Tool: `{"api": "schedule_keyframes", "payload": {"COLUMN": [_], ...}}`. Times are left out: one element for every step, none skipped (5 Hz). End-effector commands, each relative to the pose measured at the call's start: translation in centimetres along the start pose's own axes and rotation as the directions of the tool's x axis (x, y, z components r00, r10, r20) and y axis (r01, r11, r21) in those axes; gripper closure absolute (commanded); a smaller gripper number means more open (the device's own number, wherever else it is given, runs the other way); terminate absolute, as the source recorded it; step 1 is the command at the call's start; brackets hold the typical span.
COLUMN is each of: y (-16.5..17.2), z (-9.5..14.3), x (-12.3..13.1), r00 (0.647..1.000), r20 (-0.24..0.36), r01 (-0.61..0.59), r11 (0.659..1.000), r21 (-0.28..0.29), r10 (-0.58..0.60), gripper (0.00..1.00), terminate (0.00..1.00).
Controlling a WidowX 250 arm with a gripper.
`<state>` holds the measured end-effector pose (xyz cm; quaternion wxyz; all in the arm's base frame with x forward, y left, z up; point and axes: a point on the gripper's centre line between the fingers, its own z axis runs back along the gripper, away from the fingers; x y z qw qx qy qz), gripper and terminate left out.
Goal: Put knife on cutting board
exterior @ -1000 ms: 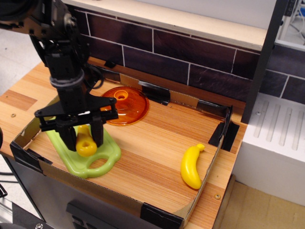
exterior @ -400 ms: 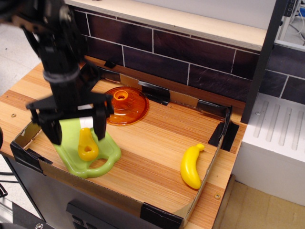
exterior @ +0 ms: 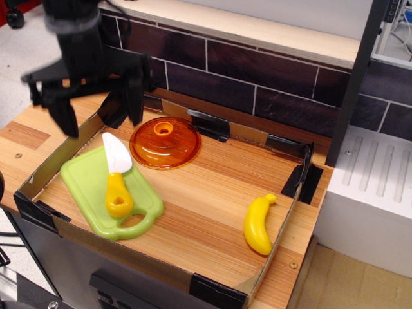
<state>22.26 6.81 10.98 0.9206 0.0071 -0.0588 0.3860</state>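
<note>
The knife (exterior: pixel 116 177), with a white blade and a chunky yellow handle, lies flat on the light-green cutting board (exterior: pixel 84 187) at the left of the tray. The handle points to the front, the blade to the back. My gripper (exterior: pixel 98 109) hangs well above the board's back edge, open and empty. Its two black fingers (exterior: pixel 134 96) stand wide apart, clear of the knife.
A round orange transparent lid (exterior: pixel 165 141) lies just right of the board. A yellow toy banana (exterior: pixel 257 223) lies at the front right. A low cardboard wall (exterior: pixel 283 219) rings the wooden surface. A dark tiled wall (exterior: pixel 257 84) stands behind.
My gripper has opened, let go of the knife and risen almost straight up. The knife now lies free on the cutting board.
</note>
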Motion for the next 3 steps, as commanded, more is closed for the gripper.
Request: {"api": "schedule_keyframes", "payload": {"y": [-1.27, -1.27, -1.27], "z": [1.91, 1.91, 1.91], "x": [2.42, 2.42, 2.42], "r00": [0.998, 0.998, 0.998], "r20": [0.04, 0.04, 0.04], "r01": [-0.054, -0.054, -0.054], "r11": [0.999, 0.999, 0.999], "r21": [-0.005, -0.005, -0.005], "r10": [0.054, 0.054, 0.054], "gripper": [0.0, 0.0, 0.0], "terminate": [0.0, 0.0, 1.0]}}
